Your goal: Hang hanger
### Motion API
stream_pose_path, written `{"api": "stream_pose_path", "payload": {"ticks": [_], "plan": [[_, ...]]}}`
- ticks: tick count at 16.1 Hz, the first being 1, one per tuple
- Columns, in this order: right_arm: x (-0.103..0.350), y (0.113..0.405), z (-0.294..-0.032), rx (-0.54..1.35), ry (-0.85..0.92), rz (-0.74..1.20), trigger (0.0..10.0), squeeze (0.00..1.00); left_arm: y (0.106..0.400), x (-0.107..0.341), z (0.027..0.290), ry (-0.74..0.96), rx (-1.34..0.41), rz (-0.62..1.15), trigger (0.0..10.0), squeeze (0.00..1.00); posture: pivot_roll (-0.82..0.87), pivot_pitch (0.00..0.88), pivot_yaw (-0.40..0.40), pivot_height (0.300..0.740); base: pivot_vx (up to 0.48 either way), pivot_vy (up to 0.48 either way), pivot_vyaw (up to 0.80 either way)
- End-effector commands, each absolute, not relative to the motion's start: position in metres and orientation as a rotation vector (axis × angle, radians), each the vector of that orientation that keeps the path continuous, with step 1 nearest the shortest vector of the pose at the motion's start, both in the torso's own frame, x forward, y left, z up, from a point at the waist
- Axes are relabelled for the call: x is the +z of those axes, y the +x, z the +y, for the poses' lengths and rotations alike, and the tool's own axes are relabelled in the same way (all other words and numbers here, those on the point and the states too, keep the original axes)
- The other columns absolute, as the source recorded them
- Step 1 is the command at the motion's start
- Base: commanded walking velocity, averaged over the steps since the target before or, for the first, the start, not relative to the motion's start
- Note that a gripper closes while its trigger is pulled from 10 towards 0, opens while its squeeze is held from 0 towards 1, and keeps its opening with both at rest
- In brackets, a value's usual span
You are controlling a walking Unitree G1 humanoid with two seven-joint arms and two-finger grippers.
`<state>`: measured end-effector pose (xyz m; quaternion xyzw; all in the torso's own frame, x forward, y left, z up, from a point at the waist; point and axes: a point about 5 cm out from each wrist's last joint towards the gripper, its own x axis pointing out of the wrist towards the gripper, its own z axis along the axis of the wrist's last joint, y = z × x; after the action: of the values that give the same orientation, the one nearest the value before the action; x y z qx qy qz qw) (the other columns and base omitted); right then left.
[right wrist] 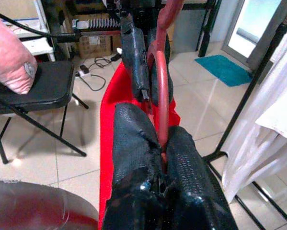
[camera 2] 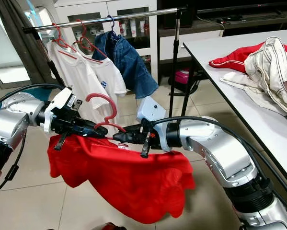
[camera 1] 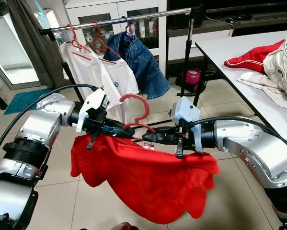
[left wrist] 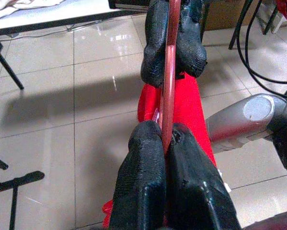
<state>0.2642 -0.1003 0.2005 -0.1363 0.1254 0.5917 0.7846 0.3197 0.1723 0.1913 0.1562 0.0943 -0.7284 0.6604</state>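
A red hanger (camera 1: 136, 107) with its hook pointing up carries a red shirt (camera 1: 148, 177) that hangs slack below it. My left gripper (camera 1: 127, 130) is shut on the hanger's left shoulder, and my right gripper (camera 1: 150, 137) is shut on its right shoulder, fingertips almost meeting under the hook. In the left wrist view the black fingers (left wrist: 143, 158) pinch the hanger's thin red bar (left wrist: 168, 96). The right wrist view has the hanger's neck (right wrist: 161, 91) rising from between its fingers (right wrist: 133, 139). The metal clothes rail (camera 1: 133, 18) runs across above and behind, well apart from the hook.
Two white shirts (camera 1: 93, 72) and a denim jacket (camera 1: 141, 60) hang on the rail's left part. The rail's black upright (camera 1: 187, 52) stands at right. A white table (camera 1: 239, 72) with piled clothes (camera 1: 277, 62) is at far right. Tiled floor lies below.
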Motion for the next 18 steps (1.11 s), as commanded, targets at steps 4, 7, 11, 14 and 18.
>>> {"api": "stream_pose_path", "payload": {"ticks": [4, 7, 11, 14, 18], "plan": [[0.216, 0.267, -0.103, 1.226, -0.273, 0.174, 10.0, 1.0, 0.323, 0.19, 0.183, 0.309, -1.534, 0.213, 0.0, 0.0, -0.15, 0.0, 0.154, 0.719, 0.0, 0.0, 0.0], [0.214, 0.27, -0.112, 1.142, -0.236, 0.171, 10.0, 1.0, 0.326, 0.181, 0.189, 0.357, -1.431, 0.241, 0.0, 0.0, -0.15, 0.0, 0.15, 0.719, 0.0, 0.0, 0.0], [0.2, 0.286, -0.138, 0.694, -0.036, 0.187, 10.0, 1.0, 0.339, 0.172, 0.185, 0.371, -1.161, 0.179, 0.0, 0.0, -0.16, 0.0, 0.15, 0.719, 0.0, 0.0, 0.0], [0.181, 0.29, -0.142, 0.494, 0.071, 0.266, 10.0, 0.0, 0.339, 0.17, 0.179, 0.383, -1.126, 0.14, 0.0, 0.0, -0.16, 0.0, 0.147, 0.719, 0.0, 0.0, 0.0], [0.153, 0.288, -0.129, 0.366, 0.185, 0.455, 10.0, 0.0, 0.337, 0.169, 0.17, 0.359, -1.103, 0.103, 0.0, 0.0, -0.16, 0.0, 0.152, 0.719, 0.0, 0.0, 0.0]]}}
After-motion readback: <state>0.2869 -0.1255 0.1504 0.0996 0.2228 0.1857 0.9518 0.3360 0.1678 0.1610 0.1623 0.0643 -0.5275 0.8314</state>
